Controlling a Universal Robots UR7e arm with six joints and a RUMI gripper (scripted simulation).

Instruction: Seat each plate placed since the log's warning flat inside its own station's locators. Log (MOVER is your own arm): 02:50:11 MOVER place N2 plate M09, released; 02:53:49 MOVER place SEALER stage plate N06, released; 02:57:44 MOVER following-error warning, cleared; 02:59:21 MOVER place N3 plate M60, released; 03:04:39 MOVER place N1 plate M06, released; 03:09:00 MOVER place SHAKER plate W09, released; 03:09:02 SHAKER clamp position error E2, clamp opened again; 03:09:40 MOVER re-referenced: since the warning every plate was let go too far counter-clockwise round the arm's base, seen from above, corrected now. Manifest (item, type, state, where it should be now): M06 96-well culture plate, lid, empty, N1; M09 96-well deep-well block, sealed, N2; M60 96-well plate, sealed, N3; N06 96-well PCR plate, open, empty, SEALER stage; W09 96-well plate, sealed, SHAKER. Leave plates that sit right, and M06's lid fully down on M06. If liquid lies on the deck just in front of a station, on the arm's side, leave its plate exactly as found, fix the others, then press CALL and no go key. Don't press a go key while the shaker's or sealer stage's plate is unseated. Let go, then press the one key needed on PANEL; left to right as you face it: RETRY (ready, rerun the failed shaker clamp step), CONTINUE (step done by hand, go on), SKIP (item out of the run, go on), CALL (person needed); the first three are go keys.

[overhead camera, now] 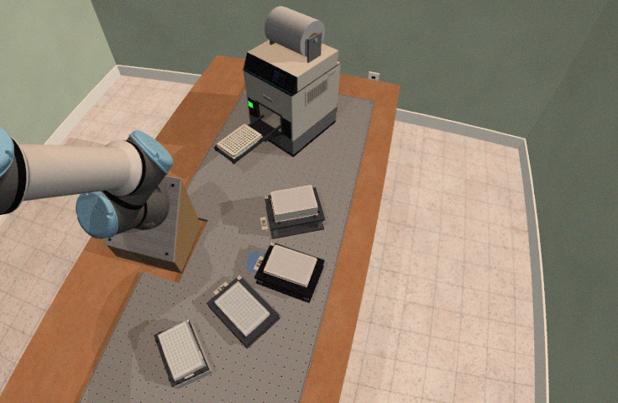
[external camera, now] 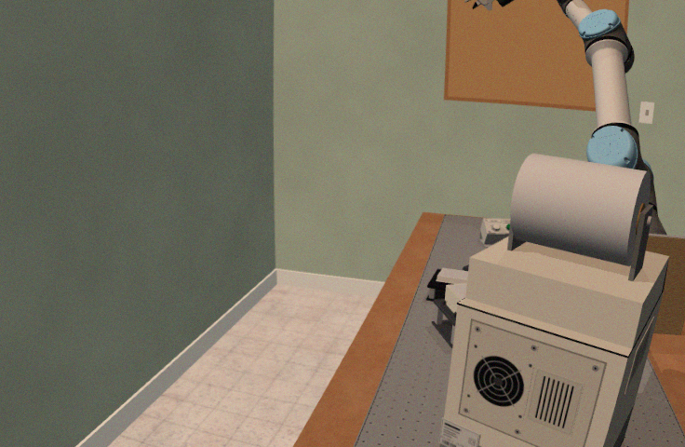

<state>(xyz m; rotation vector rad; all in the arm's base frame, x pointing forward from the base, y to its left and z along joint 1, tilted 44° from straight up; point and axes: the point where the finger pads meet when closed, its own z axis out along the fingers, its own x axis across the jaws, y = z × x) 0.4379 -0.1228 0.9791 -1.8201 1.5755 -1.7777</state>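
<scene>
Your tool (external camera: 484, 3) is barely in the exterior view, cut off by the top edge, up by the cork board (external camera: 517, 58). Its fingers are apart and hold nothing. It's high above the tabletop (overhead camera: 353, 156), so every plate lies well below it and the coming move is a long descent.

In the top view the plates fan out round the pedestal (overhead camera: 174, 247):
- The open plate (overhead camera: 238, 141) is on the stage of the sealer (overhead camera: 295, 102).
- The tall block (overhead camera: 294, 202) is on its nest.
- The sealed plate (overhead camera: 290, 264) is on the black nest (overhead camera: 285, 287).
- The framed plate (overhead camera: 243, 308) comes next.
- The end plate (overhead camera: 181, 350) is nearest the lower edge.

The tags are too small to read for sure.

Key thing: a blue patch (overhead camera: 252, 260) lies on the grey mat (overhead camera: 338, 142), touching the black nest on the arm's side. I'd judge it's liquid, so don't touch that plate and end on CALL.

That likely leaves the framed plate and the end plate. Each one's long axis points roughly away from the pedestal. The fix is a small clockwise shift, toward the lower left in the top view. Whether either is tilted I can't tell from here.

There's open mat between the stations. The framed plate's nest corner is near the black nest, so stay off that side. The end plate is near the mat's lower edge.
</scene>
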